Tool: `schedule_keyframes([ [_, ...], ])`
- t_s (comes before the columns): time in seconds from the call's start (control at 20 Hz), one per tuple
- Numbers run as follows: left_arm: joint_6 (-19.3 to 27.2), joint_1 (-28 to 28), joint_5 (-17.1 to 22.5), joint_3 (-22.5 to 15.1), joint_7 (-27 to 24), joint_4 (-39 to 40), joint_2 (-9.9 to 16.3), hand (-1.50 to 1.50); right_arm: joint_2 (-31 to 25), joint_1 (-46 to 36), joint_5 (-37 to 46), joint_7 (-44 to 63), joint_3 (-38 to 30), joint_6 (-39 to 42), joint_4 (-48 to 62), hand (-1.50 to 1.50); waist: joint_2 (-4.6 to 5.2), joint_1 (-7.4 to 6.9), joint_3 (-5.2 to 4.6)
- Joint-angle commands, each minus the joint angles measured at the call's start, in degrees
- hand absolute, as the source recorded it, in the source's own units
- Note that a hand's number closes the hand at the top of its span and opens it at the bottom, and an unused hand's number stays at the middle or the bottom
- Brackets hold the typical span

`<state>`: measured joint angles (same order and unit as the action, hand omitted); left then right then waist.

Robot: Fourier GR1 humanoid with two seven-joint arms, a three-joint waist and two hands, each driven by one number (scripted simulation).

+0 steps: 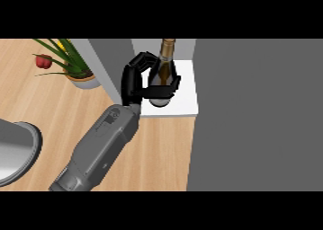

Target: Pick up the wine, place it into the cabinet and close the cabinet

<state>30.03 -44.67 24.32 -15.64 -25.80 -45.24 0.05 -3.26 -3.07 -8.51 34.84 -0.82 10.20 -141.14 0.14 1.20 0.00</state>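
The wine bottle [166, 63], dark glass with a gold-foiled neck, stands on the white shelf [183, 105] of the cabinet. My left hand [138, 85] reaches in from the lower left, its forearm lying across the wooden counter. Its fingers [162, 91] curl round the bottle's lower body. Other fingers [142, 59] arch just left of the bottle's shoulder. A large grey cabinet panel [263, 117] fills the right side of the view. My right hand does not show.
A grey cabinet side panel [110, 67] stands just left of the shelf. A potted plant [74, 67] with a red flower sits behind it on the counter. A grey round rim [21, 152] lies at the left edge.
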Motion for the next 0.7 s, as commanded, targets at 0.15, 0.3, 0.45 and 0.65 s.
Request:
schedule_keyframes([
  [0.15, -1.4, -6.5, 2.8, 2.8, -3.8, 11.0, -0.1, 1.5, 1.6, -1.0, -1.5, 5.2, 4.2, -2.8, -6.1, -1.5, 0.16, 0.43, -0.04],
  [0.3, -0.7, -10.4, 2.1, 4.6, -6.8, 16.3, 0.0, 1.5, -0.1, -2.5, -5.9, 4.6, -0.4, -1.7, -3.0, -1.5, 0.33, 0.81, -0.02],
  [0.45, -0.6, -13.3, 0.7, 6.0, -9.0, 19.7, 0.0, 1.5, 0.0, -1.8, -5.3, 3.0, -0.5, -1.0, -3.4, -1.5, 0.36, 0.95, -0.01],
  [0.65, -0.1, -14.9, 0.4, 8.9, -11.7, 21.3, 1.3, 1.5, -0.2, -0.8, -6.3, 3.5, -0.3, -0.4, -4.2, -1.5, 0.28, 0.62, 0.0],
])
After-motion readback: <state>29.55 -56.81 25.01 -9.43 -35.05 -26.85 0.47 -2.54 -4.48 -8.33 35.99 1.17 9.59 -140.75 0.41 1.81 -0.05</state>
